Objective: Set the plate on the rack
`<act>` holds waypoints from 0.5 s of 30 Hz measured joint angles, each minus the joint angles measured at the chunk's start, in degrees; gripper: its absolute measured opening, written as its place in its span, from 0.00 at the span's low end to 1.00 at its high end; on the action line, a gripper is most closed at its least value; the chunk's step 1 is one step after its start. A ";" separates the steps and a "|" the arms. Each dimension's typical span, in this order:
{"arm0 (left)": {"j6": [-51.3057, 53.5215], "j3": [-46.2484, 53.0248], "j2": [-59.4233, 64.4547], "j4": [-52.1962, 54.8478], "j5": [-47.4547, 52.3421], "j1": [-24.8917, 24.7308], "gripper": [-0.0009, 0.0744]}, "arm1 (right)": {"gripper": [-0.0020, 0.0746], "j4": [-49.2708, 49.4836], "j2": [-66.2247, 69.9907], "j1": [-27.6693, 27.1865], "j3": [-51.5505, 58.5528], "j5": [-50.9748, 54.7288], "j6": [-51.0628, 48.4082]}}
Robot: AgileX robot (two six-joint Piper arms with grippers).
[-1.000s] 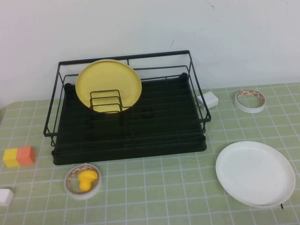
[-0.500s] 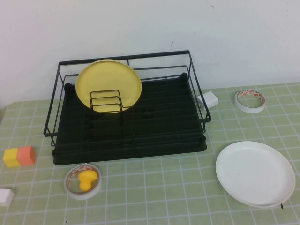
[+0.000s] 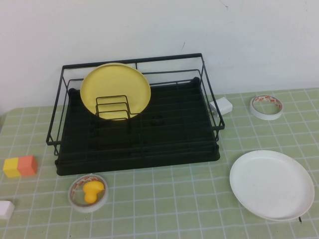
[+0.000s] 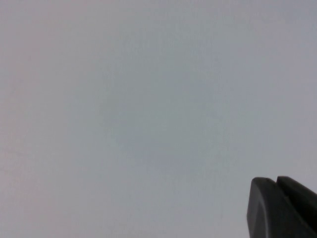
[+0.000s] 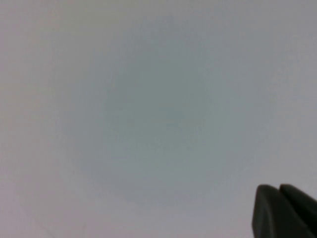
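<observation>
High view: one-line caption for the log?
White round plate lies right of black wire rack; both grippers out of this view.

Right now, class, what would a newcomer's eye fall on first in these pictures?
The yellow plate standing upright at the rear left of the black rack. Next, the white plate lying flat on the green cloth at front right. Neither the left gripper nor the right gripper is near the table.
</observation>
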 joint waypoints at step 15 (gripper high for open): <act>17.35 -20.69 16.04 5.45 53.67 0.00 0.01 | 0.02 1.72 28.12 -0.09 -28.95 53.21 -15.85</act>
